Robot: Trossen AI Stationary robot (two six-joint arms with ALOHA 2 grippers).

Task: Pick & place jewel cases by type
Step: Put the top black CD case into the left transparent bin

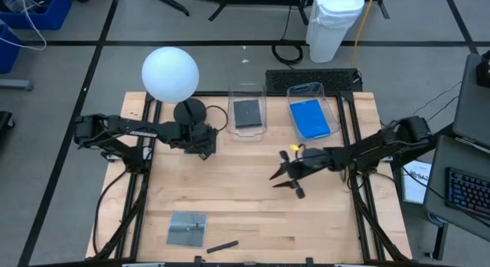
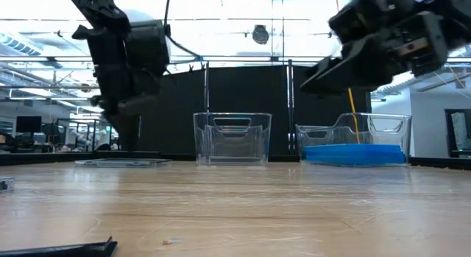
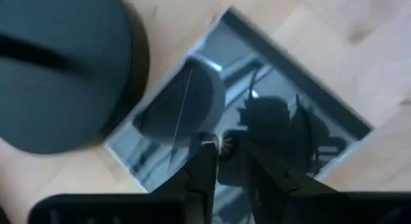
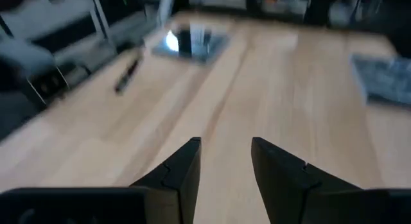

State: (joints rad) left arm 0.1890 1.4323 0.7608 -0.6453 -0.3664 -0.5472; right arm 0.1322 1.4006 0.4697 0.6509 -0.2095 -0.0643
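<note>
A glossy dark jewel case (image 3: 302,121) lies flat on the table beside the lamp's round black base (image 3: 58,70). My left gripper (image 3: 230,169) hangs over it, pointing steeply down, with a narrow gap between its fingers and nothing in the gap. The low view shows this case (image 2: 121,163) flat on the wood below the gripper. Another dark case (image 1: 187,229) lies near the front left. My right gripper (image 1: 289,183) hovers open over the table's middle right, empty. One clear tub (image 1: 247,114) holds a dark case, and the other (image 1: 312,114) holds blue ones.
A white globe lamp (image 1: 170,73) stands at the far left, close to my left gripper. A small dark stick (image 1: 222,245) lies by the front edge. The two tubs stand side by side at the far edge. Bare wood lies between the grippers and the front edge.
</note>
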